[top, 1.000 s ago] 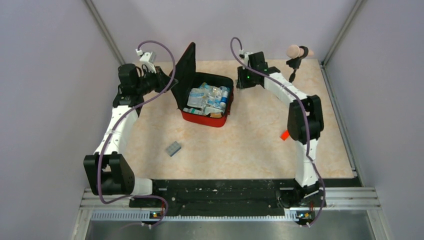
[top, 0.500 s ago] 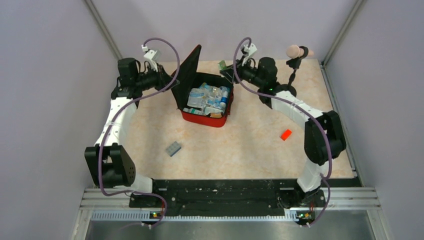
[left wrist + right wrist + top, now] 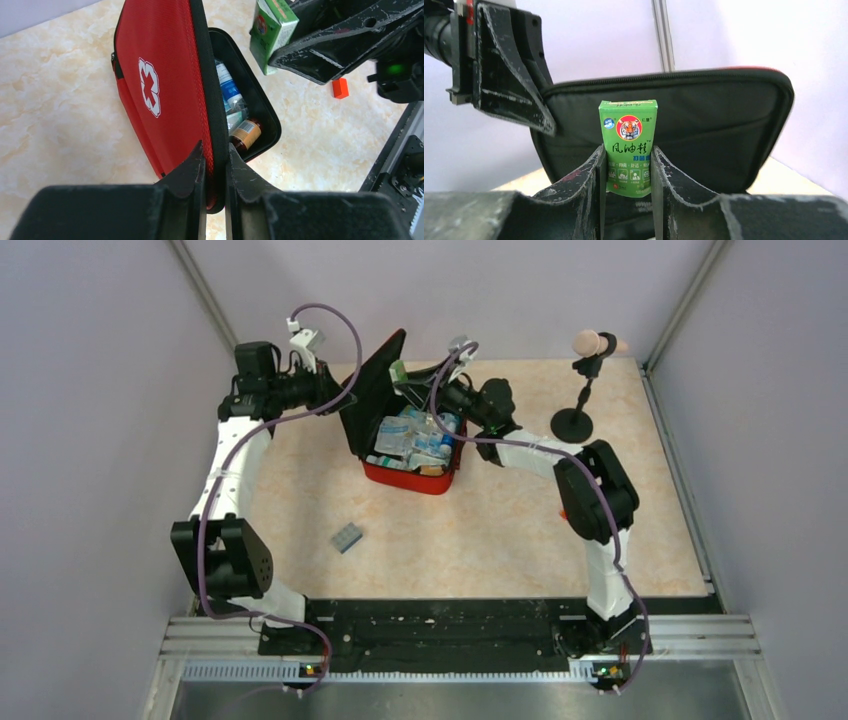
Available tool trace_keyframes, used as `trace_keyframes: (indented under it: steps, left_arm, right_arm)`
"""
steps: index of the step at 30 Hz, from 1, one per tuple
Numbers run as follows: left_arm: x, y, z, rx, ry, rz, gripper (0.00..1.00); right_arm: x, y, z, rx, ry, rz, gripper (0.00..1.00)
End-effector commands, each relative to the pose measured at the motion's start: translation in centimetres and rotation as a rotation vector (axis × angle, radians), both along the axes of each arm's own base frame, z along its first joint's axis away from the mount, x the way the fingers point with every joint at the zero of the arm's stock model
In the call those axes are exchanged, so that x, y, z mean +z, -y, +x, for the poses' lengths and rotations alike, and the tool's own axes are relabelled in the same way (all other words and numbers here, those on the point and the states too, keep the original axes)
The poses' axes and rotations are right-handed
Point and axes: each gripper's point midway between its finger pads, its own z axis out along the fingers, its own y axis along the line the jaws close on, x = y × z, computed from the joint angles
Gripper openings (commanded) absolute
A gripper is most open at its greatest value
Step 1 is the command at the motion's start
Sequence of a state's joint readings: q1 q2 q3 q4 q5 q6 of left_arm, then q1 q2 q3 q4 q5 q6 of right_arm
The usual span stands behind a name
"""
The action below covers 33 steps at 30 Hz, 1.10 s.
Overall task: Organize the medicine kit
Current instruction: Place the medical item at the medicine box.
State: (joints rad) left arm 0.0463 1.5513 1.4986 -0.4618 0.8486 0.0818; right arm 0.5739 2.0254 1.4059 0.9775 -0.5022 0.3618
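The medicine kit is sitting open at the far middle of the table, its base crowded with bottles. The left gripper is pinching the edge of the raised lid, propping it up. The right gripper is clamping a green tiger-label box in front of the lid's black lining. Loading is under way; next, the box needs lowering into a gap and releasing. Only the left wrist view is showing the white cross.

Arms are white tubes with chunky black joints, left arm and right arm alike, each trailing a looping purple cable. The left hand and right hand have black wedge fingers, scuffed whitish along the edges.
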Motion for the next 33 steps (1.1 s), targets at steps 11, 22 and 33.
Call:
trace_keyframes:
  steps: [11,22,33]
  left_arm:
    - [-2.2,1.8,-2.6,-0.084,-0.204,-0.123,0.0]
    - [-1.7,2.5,-2.9,-0.116,-0.312,-0.232,0.0]
    - [-2.0,2.0,-2.0,-0.083,-0.324,-0.253,0.0]
  right_arm:
    - [4.2,-3.2,1.4,0.017,0.174,0.204,0.26]
    - [1.3,-6.4,1.3,0.045,0.18,0.237,0.28]
    - [2.7,-6.4,0.3,0.038,0.14,0.244,0.29]
